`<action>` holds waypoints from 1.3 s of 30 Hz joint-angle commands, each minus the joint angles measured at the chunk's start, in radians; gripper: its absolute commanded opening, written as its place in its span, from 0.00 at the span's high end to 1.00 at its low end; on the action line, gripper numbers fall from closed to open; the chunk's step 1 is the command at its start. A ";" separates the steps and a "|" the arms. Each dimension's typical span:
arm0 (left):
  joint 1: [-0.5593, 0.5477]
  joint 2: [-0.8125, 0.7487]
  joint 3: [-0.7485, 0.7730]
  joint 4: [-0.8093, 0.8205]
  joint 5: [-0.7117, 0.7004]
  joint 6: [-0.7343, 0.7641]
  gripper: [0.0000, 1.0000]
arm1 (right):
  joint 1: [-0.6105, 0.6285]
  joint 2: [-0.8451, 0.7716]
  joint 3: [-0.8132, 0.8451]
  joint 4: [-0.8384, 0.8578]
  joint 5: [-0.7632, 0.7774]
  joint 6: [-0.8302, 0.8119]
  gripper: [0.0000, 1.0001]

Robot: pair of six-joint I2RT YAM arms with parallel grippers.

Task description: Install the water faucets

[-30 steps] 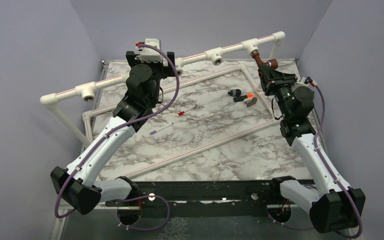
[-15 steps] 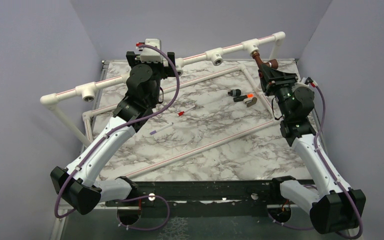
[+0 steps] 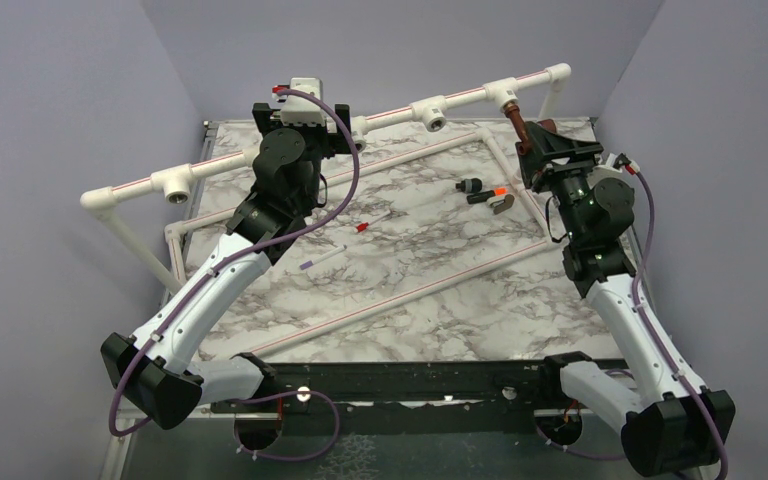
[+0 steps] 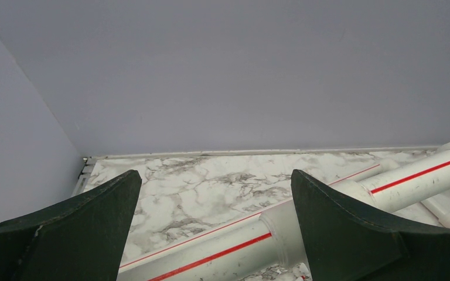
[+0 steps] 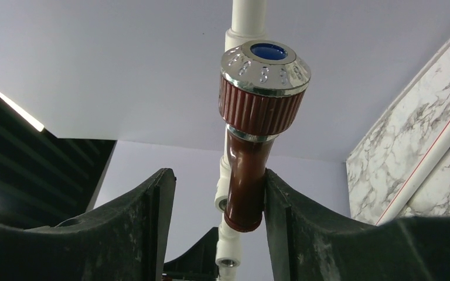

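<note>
faucet [image 5: 252, 164]: copper-coloured, hanging from the far-right tee [image 3: 505, 93] of the raised pipe [image 4: 222, 252].
right fingers [image 5: 152, 234]: apart, straddling the faucet body, not clamped.
left fingers [image 4: 82, 234]: apart, empty, over the pipe.
step: probably threading the faucet in.
next: close on the body, then twist it home.

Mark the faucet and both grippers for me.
faucet [image 5: 262, 99], right wrist view, ribbed red knob.
right gripper [image 5: 217, 174], right wrist view, midway between fingertips.
left gripper [image 4: 214, 175], left wrist view, midway between fingertips.
</note>
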 commanded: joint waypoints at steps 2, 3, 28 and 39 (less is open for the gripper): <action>-0.003 0.014 -0.042 -0.123 -0.003 -0.003 0.01 | 0.006 -0.028 0.026 -0.006 0.015 -0.020 0.38; -0.003 0.014 -0.042 -0.124 -0.004 -0.003 0.01 | 0.006 -0.030 0.025 -0.009 0.014 -0.022 0.37; -0.003 0.011 -0.041 -0.127 -0.004 -0.005 0.01 | 0.005 -0.189 0.016 -0.304 -0.062 -0.597 0.28; -0.003 0.001 -0.043 -0.124 -0.005 -0.004 0.01 | 0.005 -0.228 0.052 -0.369 -0.115 -1.346 0.28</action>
